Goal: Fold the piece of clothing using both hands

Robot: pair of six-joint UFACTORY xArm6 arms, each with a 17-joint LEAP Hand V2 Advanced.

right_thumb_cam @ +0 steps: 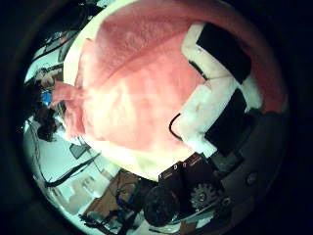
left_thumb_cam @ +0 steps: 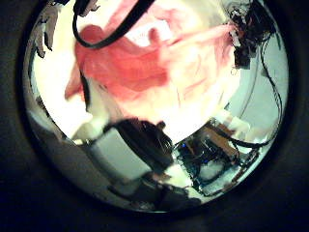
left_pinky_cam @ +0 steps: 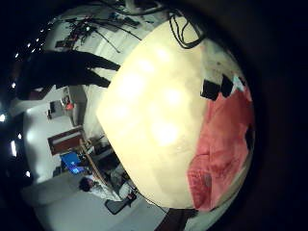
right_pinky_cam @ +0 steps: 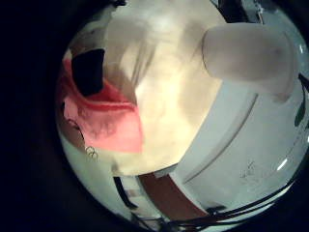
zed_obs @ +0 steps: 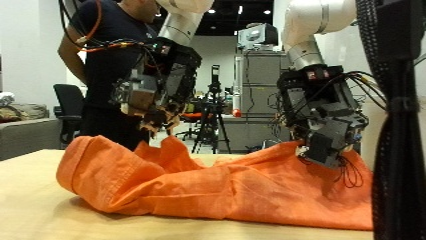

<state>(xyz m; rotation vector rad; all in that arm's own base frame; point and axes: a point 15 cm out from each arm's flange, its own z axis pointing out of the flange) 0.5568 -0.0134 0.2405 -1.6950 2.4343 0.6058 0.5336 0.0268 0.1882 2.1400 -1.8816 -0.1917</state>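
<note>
An orange garment lies crumpled on the pale table, its far edge standing up in peaks under both hands. My left hand hangs over the peak nearest it, fingers curled down onto the cloth. My right hand has its curled fingers dipped into the raised edge at the garment's other end. The cloth fills the right thumb side palm view as garment, with that hand's fingers lying on it. It also spreads close under the left palm as garment.
The pale table top stretches wide beside the garment. A white arm section stands over the table edge. Office chairs and equipment stands sit behind the table.
</note>
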